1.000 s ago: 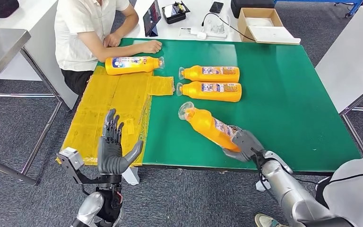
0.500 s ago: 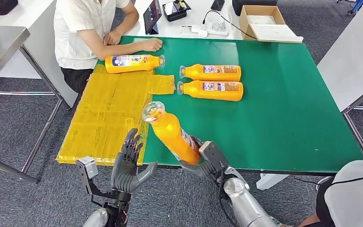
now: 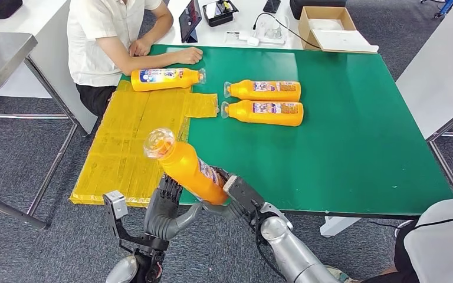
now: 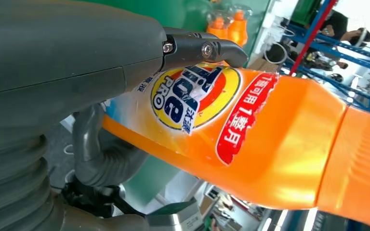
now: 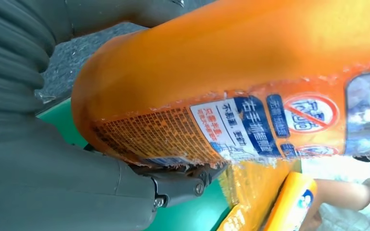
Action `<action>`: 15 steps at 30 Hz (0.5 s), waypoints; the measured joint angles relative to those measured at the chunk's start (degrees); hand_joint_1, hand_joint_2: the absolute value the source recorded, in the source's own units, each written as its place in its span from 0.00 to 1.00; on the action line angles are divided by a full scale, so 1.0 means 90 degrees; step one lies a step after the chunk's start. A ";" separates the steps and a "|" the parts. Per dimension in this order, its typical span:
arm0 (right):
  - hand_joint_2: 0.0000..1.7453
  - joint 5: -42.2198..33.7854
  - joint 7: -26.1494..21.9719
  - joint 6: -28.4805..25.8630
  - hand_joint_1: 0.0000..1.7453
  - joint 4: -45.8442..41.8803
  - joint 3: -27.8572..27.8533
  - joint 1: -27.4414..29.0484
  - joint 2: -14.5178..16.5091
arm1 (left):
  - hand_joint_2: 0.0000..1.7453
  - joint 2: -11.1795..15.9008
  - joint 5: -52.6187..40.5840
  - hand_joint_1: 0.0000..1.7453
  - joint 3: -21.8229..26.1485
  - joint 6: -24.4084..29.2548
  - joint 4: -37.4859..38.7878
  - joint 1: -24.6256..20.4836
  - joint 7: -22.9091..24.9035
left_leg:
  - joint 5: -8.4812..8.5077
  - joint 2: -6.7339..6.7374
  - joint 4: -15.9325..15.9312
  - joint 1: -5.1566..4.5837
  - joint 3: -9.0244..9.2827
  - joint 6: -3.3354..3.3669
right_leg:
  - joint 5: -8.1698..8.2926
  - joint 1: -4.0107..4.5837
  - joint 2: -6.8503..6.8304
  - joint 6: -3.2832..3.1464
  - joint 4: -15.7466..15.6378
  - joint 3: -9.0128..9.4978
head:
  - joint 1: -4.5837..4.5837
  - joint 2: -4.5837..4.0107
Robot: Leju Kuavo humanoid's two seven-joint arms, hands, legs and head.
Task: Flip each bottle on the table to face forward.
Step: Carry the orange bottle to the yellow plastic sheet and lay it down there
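Observation:
An orange bottle (image 3: 190, 170) hangs tilted over the table's front edge, its clear cap (image 3: 158, 143) up and to the left. My right hand (image 3: 236, 198) grips its base. My left hand (image 3: 164, 207) is open against its lower body from the left, thumb beneath. In the left wrist view the bottle's front label (image 4: 192, 98) shows under my fingers (image 4: 204, 49); the right wrist view shows its back label (image 5: 231, 127). Three more orange bottles lie flat: one (image 3: 166, 78) on the yellow mat, two (image 3: 263, 90) (image 3: 263, 112) side by side on the green table (image 3: 354, 135).
A yellow mat (image 3: 133, 138) covers the table's left part. A seated person rests a hand (image 3: 187, 56) on the far left corner. A cardboard box (image 3: 327, 28) and electronics lie beyond the table. Another person (image 3: 442, 242) stands at my right.
My right hand lifted the bottle off the table and carried it left past the front edge. My left hand moved right and came up against it.

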 joint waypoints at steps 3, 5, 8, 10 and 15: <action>1.00 0.0056 -0.0001 0.0001 1.00 0.0048 0.0134 -0.0092 -0.0004 | 1.00 0.0001 0.0047 0.00 0.0020 -0.0020 0.0017 -0.0022 0.0012 | 0.0000 0.0000 0.0000 0.0000 0.0000 0.0000 | 0.0000 0.0000 0.0000 0.0000 0.0000 0.0000 | 0.0001 0.0000; 1.00 0.0144 -0.0002 0.0002 1.00 0.0075 0.0244 -0.0148 -0.0009 | 1.00 0.0001 0.0111 0.00 0.0053 -0.0020 0.0033 -0.0032 0.0012 | 0.0000 0.0000 0.0000 -0.0001 0.0000 0.0000 | 0.0000 -0.0001 0.0000 0.0000 0.0000 0.0000 | 0.0001 0.0000; 1.00 0.0250 -0.0002 0.0002 1.00 0.0115 0.0459 -0.0222 -0.0010 | 1.00 -0.0006 0.0105 0.00 0.0128 0.0056 0.0045 -0.0081 -0.0068 | 0.0000 0.0000 0.0000 -0.0001 0.0000 0.0000 | 0.0000 0.0000 0.0000 0.0000 -0.0001 0.0000 | 0.0000 0.0000; 1.00 0.0293 -0.0001 0.0021 1.00 0.0143 0.0632 -0.0256 -0.0005 | 1.00 -0.0050 -0.0023 0.00 0.0160 0.0239 0.0046 -0.0133 -0.0241 | 0.0000 -0.0001 0.0000 0.0000 0.0000 0.0000 | 0.0000 0.0000 0.0000 0.0000 -0.0001 -0.0001 | -0.0001 0.0000; 1.00 0.0324 -0.0068 0.0152 1.00 0.0245 0.1019 -0.0409 -0.0021 | 1.00 -0.0150 -0.0092 0.00 0.0219 0.0392 0.0046 -0.0216 -0.0492 | 0.0000 0.0004 0.0000 0.0000 -0.0001 0.0000 | 0.0000 0.0000 0.0001 0.0000 -0.0001 -0.0004 | 0.0000 0.0000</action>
